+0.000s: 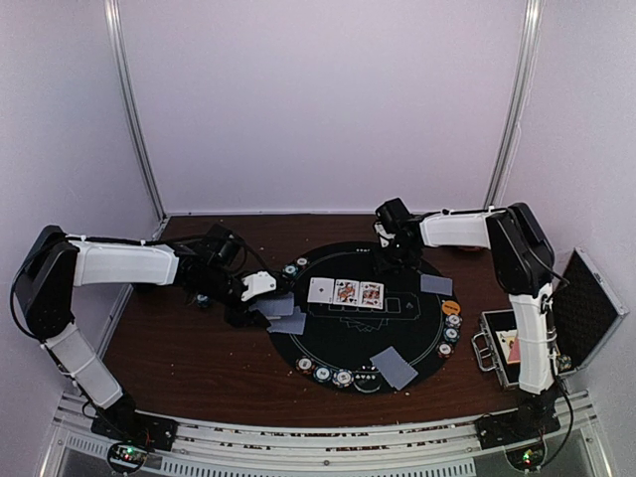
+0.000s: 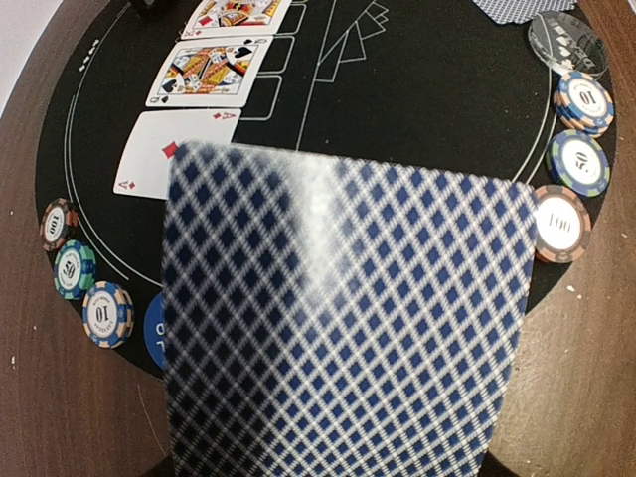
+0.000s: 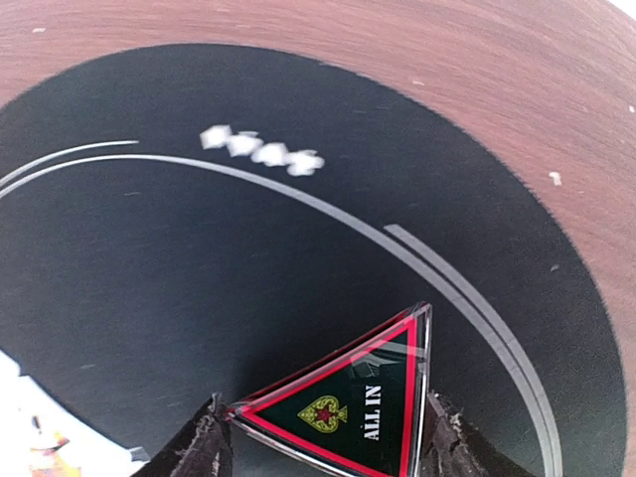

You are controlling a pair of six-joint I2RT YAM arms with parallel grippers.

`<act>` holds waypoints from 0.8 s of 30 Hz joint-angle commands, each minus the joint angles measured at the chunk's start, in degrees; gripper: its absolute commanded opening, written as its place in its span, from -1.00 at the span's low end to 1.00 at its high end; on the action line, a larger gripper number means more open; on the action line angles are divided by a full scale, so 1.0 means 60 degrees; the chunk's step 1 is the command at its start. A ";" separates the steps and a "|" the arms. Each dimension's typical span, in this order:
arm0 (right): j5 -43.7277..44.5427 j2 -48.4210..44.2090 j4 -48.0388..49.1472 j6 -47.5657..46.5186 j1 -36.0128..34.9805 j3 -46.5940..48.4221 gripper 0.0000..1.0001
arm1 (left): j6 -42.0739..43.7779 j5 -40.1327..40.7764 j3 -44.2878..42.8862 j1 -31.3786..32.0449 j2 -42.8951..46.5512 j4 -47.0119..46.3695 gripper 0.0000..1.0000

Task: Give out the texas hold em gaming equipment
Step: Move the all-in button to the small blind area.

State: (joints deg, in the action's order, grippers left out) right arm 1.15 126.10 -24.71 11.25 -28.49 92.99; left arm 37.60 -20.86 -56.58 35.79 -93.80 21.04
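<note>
- The right fingers (image 3: 449,449) press in on two sides of the red-edged triangular "ALL IN" marker (image 3: 348,405). They are clamped on it, low over the far part of the round black mat (image 3: 149,298).
- The left fingers (image 1: 262,286) are hidden from their own camera by what they carry. A blue-diamond-backed playing card (image 2: 338,318) fills that view, close and blurred, so I judge it gripped at its near edge, above the mat's left side.
- Three face-up cards (image 1: 346,291) lie in a row at the middle of the mat.
- A face-down card (image 1: 288,323) lies by the left rim, and another (image 1: 395,367) by the near rim.
- Striped poker chips (image 2: 75,268) sit in small groups along the rim.
- An open metal case (image 1: 586,308) rests on the brown counter (image 1: 179,348) at the right.
- The step in hand looks double: one more card is being dealt to the left seat, and the marker is being set out at the far side.
- Next, the card likely needs lowering flat, face down, beside the card already at the left rim before release.
- The marker needs setting flat on the mat before those fingers part — let go early, either piece could slide or flip.
</note>
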 commanded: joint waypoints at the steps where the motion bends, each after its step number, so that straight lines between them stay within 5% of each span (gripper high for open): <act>1: 0.0038 -0.0814 0.0650 0.0608 -0.0742 -0.0174 0.03 | -0.0026 0.0066 -0.0059 -0.0009 -0.0001 -0.0351 0.22; 13: 0.0404 -0.0408 0.1757 0.1605 -0.2814 0.0186 0.02 | 0.0023 0.0147 -0.0180 -0.0438 0.0422 -0.0012 0.22; 24: 0.0335 0.0347 0.2594 0.2335 -0.3421 0.0571 0.01 | 0.0046 0.0022 -0.0218 -0.0544 0.0447 0.0029 0.22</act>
State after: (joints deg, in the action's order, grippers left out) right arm 2.46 126.17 -12.80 22.50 -48.56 94.80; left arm 37.63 -19.75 -56.58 32.82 -92.25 21.54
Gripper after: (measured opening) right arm 0.611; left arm 0.613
